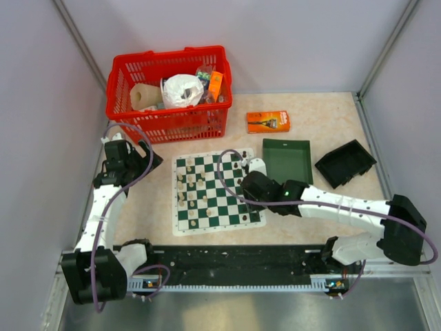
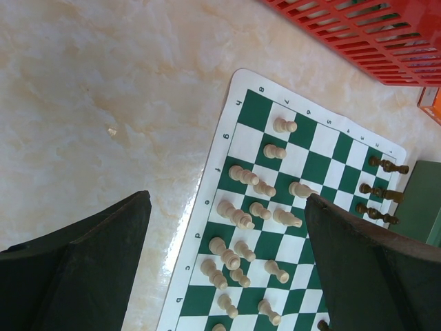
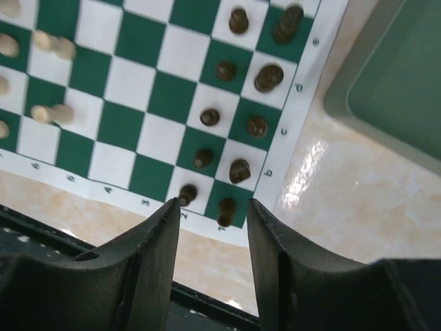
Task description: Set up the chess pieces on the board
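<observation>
The board [image 1: 219, 207] lies mid-table with green and white checks. Several cream chess pieces [image 1: 187, 183] stand crowded on its left columns, also in the left wrist view [image 2: 238, 217]. Dark chess pieces [image 3: 239, 170] stand in two columns along its right edge; some show in the top view [image 1: 238, 165]. My right gripper [image 1: 252, 187] hangs open and empty above the board's near right corner; in its wrist view [image 3: 212, 203] a dark piece [image 3: 226, 210] stands on the corner square below the jaws. My left gripper [image 1: 134, 155] is wide open and empty beside the board's left edge [image 2: 227, 198].
A red basket [image 1: 169, 89] with assorted items stands behind the board. An orange box [image 1: 267, 122] lies at the back. A dark green tray [image 1: 288, 160] sits right of the board, a black tray [image 1: 344, 163] beyond it. A black rail [image 1: 227, 258] runs along the near edge.
</observation>
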